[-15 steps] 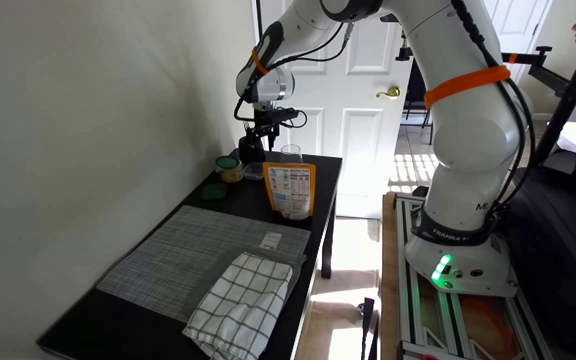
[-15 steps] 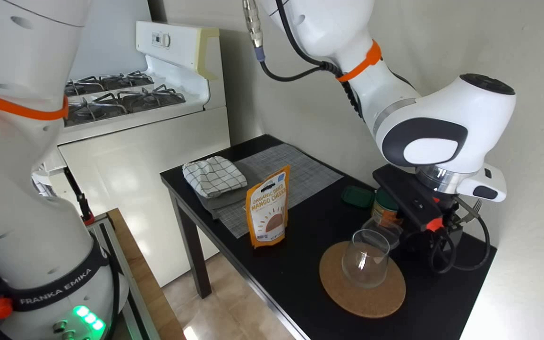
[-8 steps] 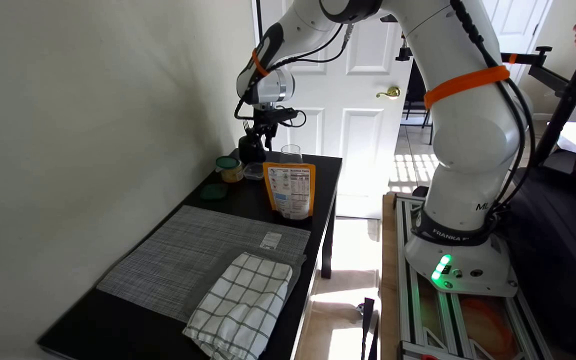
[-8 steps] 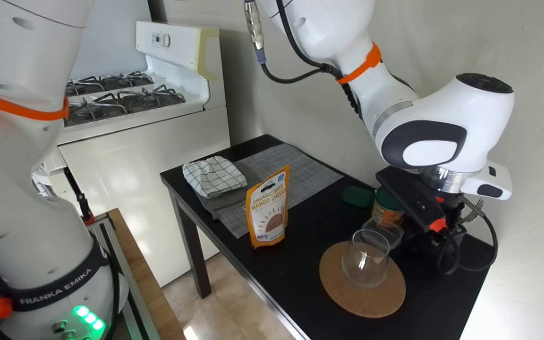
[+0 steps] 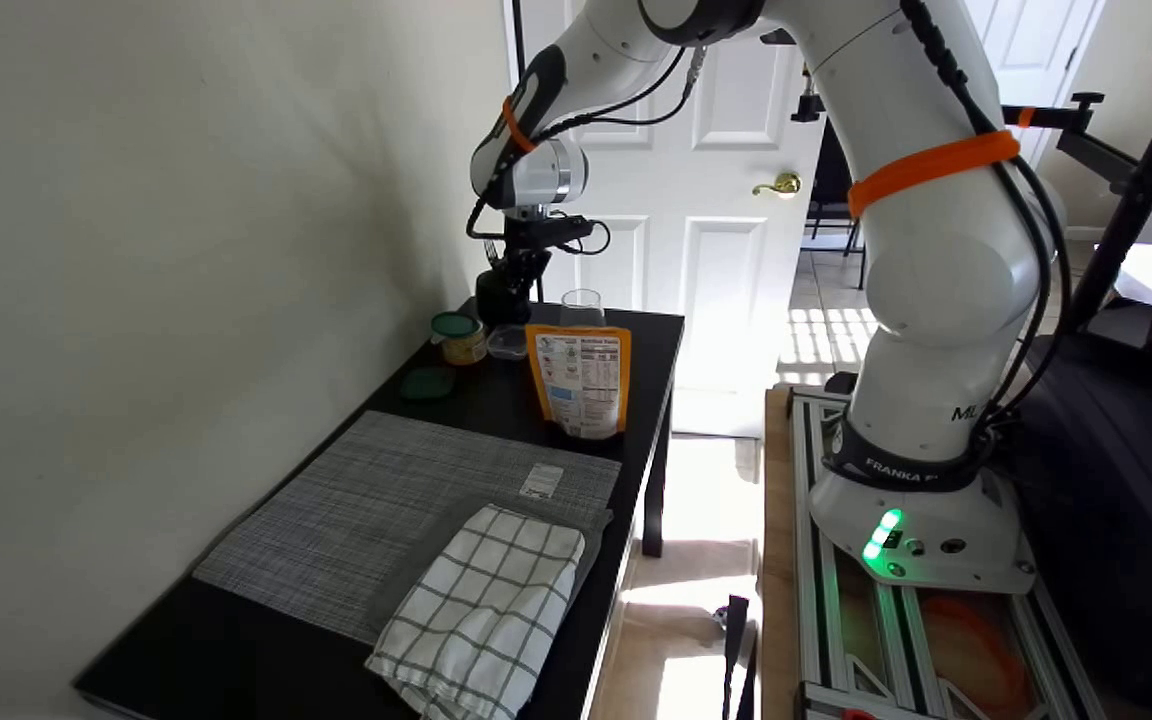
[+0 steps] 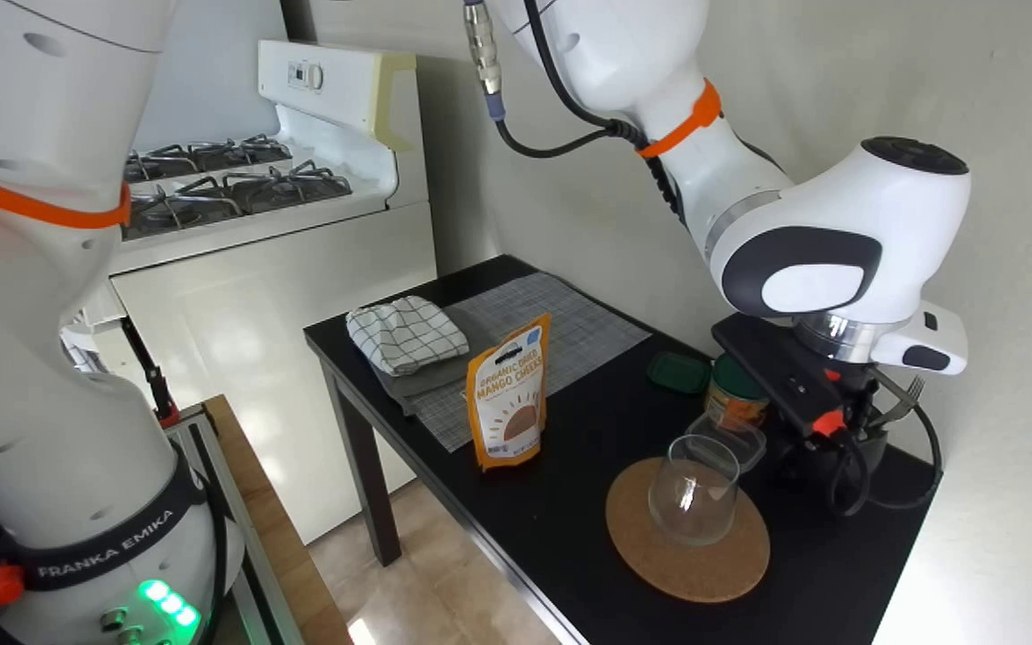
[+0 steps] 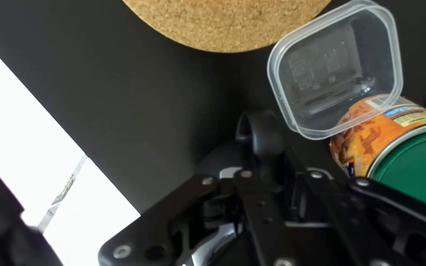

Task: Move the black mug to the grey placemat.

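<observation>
The black mug (image 7: 268,135), by the claw (image 7: 280,173), well apart from the grey placemat (image 5: 336,520).
In the wrist view the claw overlaps the mug's loop handle; dark on dark, I cannot tell whether it grips it. Near the mug on the black tabletop (image 6: 588,448) sit a clear container (image 7: 335,70) and a green-lidded orange can (image 7: 390,140), then a round cork mat (image 6: 704,578) bearing a glass (image 6: 693,497). In both exterior views the orange snack bag (image 6: 509,394) stands upright between the glass and the placemat, whose edge lies partly under a white gridded cloth (image 5: 486,610).
</observation>
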`<state>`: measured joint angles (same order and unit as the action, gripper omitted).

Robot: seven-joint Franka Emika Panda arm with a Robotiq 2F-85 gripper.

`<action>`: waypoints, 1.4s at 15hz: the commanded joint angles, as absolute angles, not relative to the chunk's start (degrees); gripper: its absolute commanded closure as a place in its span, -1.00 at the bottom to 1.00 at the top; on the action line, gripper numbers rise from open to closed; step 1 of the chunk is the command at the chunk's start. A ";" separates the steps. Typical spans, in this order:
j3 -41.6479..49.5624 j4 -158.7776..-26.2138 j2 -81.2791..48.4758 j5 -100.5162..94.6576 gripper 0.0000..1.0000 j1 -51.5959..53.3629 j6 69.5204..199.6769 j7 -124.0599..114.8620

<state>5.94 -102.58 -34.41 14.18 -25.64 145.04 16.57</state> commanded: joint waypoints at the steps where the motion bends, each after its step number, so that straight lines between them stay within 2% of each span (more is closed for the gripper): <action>1: 5.61 -102.58 -34.88 14.05 0.89 -25.67 146.42 16.20; 12: 5.71 -112.66 -28.44 10.72 0.89 -23.19 156.48 17.04; 21: 8.02 -119.23 -19.31 6.69 0.89 -23.68 155.51 18.33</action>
<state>6.94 -114.94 -25.79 8.17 -23.46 155.05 17.28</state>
